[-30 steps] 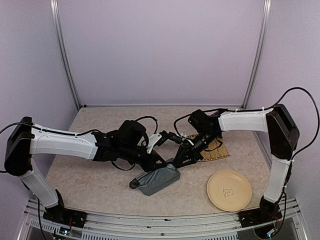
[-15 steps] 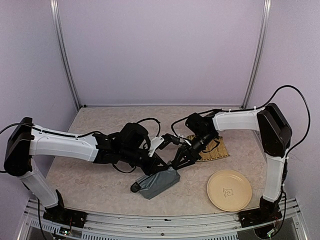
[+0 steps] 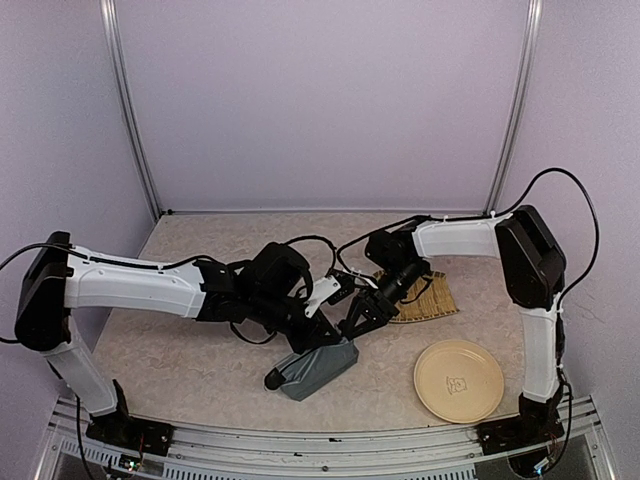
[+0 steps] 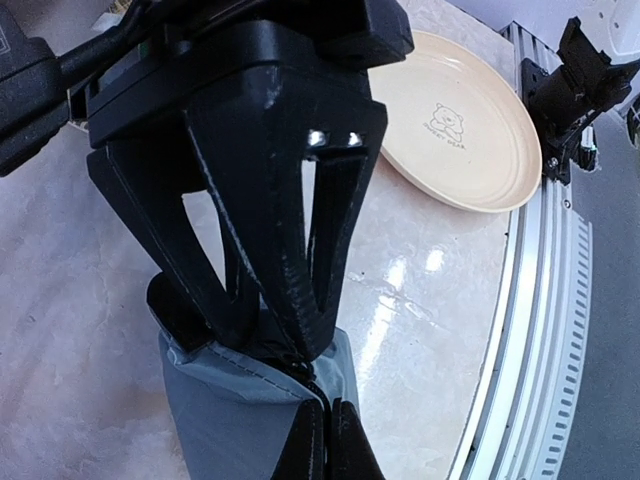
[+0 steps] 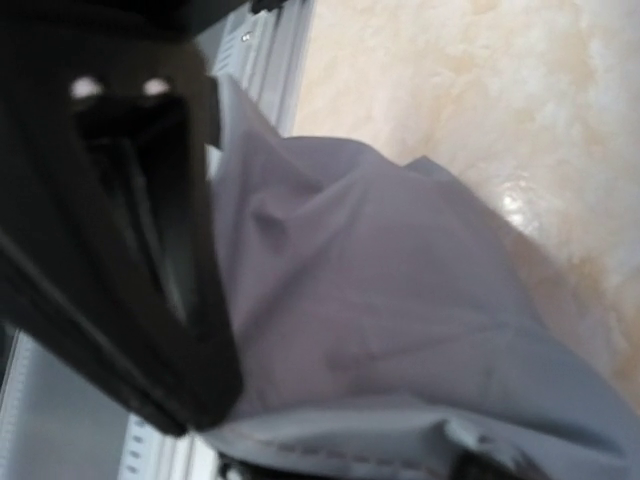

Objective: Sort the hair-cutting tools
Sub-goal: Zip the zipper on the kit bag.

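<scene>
A: End effectors first. Left?

B: Left gripper (image 4: 327, 442) is clamped tight on the pouch (image 4: 225, 405), pinching its top seam at the far-right end.

A: Right?

B: Right gripper (image 4: 295, 335) points down at the pouch mouth, just beside the left one. Its tips stand part open. Whether they grip fabric, a tool or nothing, cannot tell. Its wrist view is only blur and cloth.

A: Where's the task's thing?

B: None shows clearly. There is a black bit at the pouch's near-left end, too small to tell what it is. The tools are probably inside or hidden.

A: Which way from the grippers?

B: Near-left, down the pouch's length. The pouch's long axis runs near-left to far-right, slanted to the near edge of the table (image 3: 190, 360). It lies close to that edge, about mid-width.

A: Nearer arm?

B: Both grippers are at the pouch's far-right end. The black bit is on the left arm's side, but that one is busy holding.

A: Anything else?

B: Plate (image 3: 458, 381) is by the near-right corner and the mat (image 3: 437, 303) is beyond it. Both are apart from the pouch.
</scene>
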Tool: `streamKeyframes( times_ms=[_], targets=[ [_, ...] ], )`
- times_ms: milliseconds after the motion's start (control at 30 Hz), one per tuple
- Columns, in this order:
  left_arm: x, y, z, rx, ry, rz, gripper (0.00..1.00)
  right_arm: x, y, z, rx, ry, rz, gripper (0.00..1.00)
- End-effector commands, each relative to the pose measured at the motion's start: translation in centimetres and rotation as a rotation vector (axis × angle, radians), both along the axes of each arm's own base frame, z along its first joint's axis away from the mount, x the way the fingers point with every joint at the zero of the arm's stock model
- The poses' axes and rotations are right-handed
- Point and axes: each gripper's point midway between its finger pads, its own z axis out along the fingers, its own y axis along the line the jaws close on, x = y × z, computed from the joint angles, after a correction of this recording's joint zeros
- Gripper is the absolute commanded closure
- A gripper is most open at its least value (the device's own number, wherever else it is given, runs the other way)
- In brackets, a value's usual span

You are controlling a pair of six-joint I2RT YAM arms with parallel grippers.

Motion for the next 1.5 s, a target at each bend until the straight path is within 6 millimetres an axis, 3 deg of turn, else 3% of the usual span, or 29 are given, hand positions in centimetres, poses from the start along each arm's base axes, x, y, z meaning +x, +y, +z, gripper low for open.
streamKeyframes(
  times_ms=[0,300,633,700,800,867,1300,1467],
  targets=[
    [0.5,-1.3,1.3,0.014,-0.079,-0.031,1.0,-0.8,0.0,1.4,0.062,0.049,0.047,0.74],
    [2.0,-0.3,0.3,0.118,-0.126,0.032,1.0,-2.4,-0.8,2.8,0.126,0.053,0.1,0.77],
    [1.9,-0.9,1.1,0.092,-0.129,0.027,1.0,-1.8,-0.4,2.4,0.102,0.059,0.07,0.77],
    [1.9,-1.0,1.1,0.09,-0.129,0.027,1.0,-1.7,-0.3,2.3,0.094,0.063,0.066,0.83],
    [1.9,-0.9,0.9,0.099,-0.131,0.027,1.0,-1.6,-0.3,2.0,0.08,0.069,0.067,1.0],
    [1.9,-0.7,0.8,0.106,-0.134,0.03,1.0,-1.6,-0.4,1.9,0.074,0.061,0.069,1.0],
    [2.4,1.6,0.1,0.185,-0.172,0.072,1.0,-2.8,-5.9,-1.5,-0.148,0.021,0.109,1.0],
    [2.1,0.6,0.5,0.144,-0.163,0.056,1.0,-1.0,-5.0,0.3,-0.094,-0.053,0.065,1.0]
  ],
)
